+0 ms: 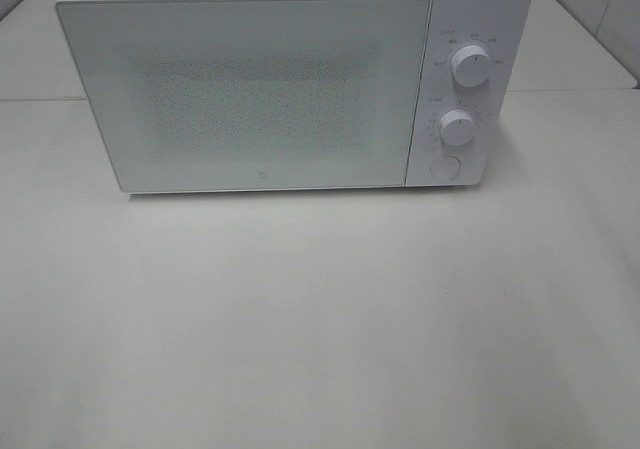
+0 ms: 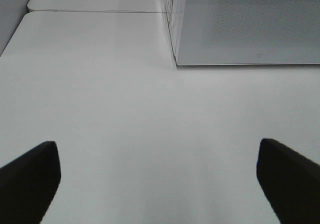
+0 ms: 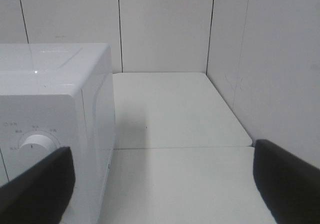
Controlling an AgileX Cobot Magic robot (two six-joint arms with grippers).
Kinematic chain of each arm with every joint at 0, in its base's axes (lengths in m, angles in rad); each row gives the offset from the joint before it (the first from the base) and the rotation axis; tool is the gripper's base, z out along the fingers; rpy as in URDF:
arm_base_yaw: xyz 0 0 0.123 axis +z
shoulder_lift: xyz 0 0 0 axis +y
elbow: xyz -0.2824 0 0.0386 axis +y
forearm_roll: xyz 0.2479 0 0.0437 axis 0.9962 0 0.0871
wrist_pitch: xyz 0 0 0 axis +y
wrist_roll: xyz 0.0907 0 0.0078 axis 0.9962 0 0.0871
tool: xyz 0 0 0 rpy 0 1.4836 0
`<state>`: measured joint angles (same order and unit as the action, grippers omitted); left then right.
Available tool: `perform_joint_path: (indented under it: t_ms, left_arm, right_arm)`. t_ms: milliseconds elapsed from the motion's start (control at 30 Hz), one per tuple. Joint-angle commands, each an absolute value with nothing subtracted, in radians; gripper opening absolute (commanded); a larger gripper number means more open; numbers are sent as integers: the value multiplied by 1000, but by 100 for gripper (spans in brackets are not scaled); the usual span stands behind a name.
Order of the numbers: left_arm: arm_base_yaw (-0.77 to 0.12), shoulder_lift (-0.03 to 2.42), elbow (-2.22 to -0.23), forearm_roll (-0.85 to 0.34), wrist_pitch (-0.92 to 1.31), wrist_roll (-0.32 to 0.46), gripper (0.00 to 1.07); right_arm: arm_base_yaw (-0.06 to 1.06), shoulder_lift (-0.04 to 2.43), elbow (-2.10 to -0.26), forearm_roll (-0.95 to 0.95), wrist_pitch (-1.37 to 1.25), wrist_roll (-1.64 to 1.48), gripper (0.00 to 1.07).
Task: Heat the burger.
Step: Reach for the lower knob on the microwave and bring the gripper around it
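The burger is out of view in every frame. A white microwave stands at the back of the table with its door shut; two round knobs and a round button sit on its right panel. My left gripper is open, its dark fingers wide apart over bare table, short of the microwave's front left corner. My right gripper is open too, with nothing between its fingers, beside the microwave's right side, where a knob shows. Neither arm appears in the exterior high view.
The white table stretches in front of the microwave. A seam joins two tabletops to the right of the microwave. Tiled walls close off the back and the right side.
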<state>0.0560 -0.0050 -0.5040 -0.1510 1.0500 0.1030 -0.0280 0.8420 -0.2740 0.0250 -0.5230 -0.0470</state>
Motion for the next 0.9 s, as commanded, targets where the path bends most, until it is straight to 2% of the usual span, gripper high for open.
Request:
perform_joint_path:
  t_ms: [33, 300, 433, 600, 700, 767, 800, 833, 867, 900]
  left_arm:
    - [60, -27, -500, -154, 1038, 96, 102]
    - [60, -26, -500, -154, 1038, 96, 102]
    - [60, -26, -500, -154, 1038, 96, 102]
    - [60, -26, -500, -154, 1038, 96, 102]
    - [60, -26, -500, -154, 1038, 96, 102]
    - [60, -26, -500, -154, 1038, 96, 102]
    - [60, -26, -500, -154, 1038, 96, 102]
    - [60, -26, -500, -154, 1038, 96, 102]
    - [60, -26, -500, -154, 1038, 96, 102]
    - [60, -26, -500, -154, 1038, 96, 102]
  right_arm:
    - [-34, 1025, -243, 27, -757, -45, 94]
    - [-34, 1306, -238, 8, -1060, 0, 94]
    - [-34, 1459, -238, -66, -1291, 0, 93]
    - [-33, 1549, -241, -124, -1342, 0, 93]
    - [7, 1580, -240, -132, -1342, 0, 93]
    - [118, 1583, -239, -26, -1342, 0, 93]
    - [118, 1583, -239, -26, -1342, 0, 93]
    - [157, 1583, -239, 19, -1342, 0, 93]
    - [267, 1584, -240, 150, -1342, 0, 93]
    - [312, 1589, -242, 205, -1342, -8, 93]
